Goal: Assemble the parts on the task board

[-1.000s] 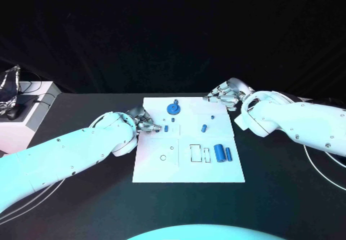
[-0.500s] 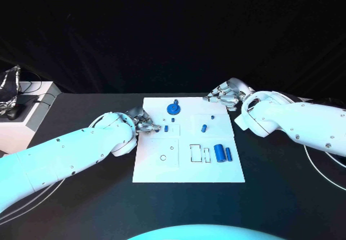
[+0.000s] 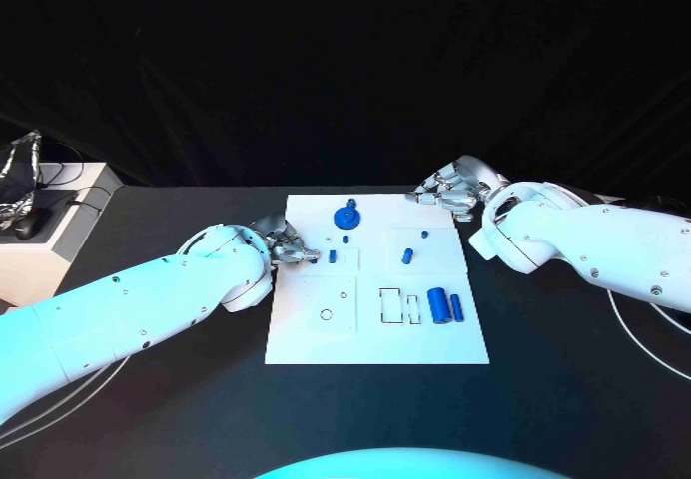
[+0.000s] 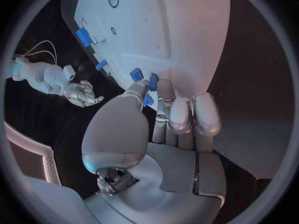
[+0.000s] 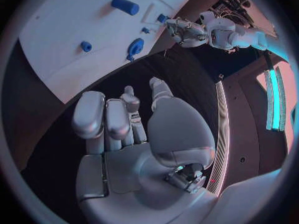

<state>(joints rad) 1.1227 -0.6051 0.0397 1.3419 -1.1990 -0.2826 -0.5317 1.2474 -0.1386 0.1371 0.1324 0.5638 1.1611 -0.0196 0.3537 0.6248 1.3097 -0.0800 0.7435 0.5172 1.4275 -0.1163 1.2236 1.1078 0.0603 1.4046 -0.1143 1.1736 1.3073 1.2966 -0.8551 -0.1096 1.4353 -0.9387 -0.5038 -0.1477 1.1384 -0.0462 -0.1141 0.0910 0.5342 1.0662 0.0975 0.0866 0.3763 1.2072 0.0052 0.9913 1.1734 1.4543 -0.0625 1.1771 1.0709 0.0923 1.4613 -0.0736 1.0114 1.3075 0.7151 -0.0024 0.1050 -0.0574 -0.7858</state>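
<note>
While our left hand [image 3: 284,245] pinches a small blue peg [image 4: 151,82] at the task board [image 3: 310,339]'s left edge, ready for seating, our right hand [image 3: 450,190] waits curled and empty beyond the far-right corner, leaving two blue cylinders [image 3: 445,305] unobstructed.

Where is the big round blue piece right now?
In the head view, the big round blue piece sits near the far edge of the white board, between the left hand and the right hand.

White stand [image 3: 51,239] left of black table [image 3: 173,399].
</note>
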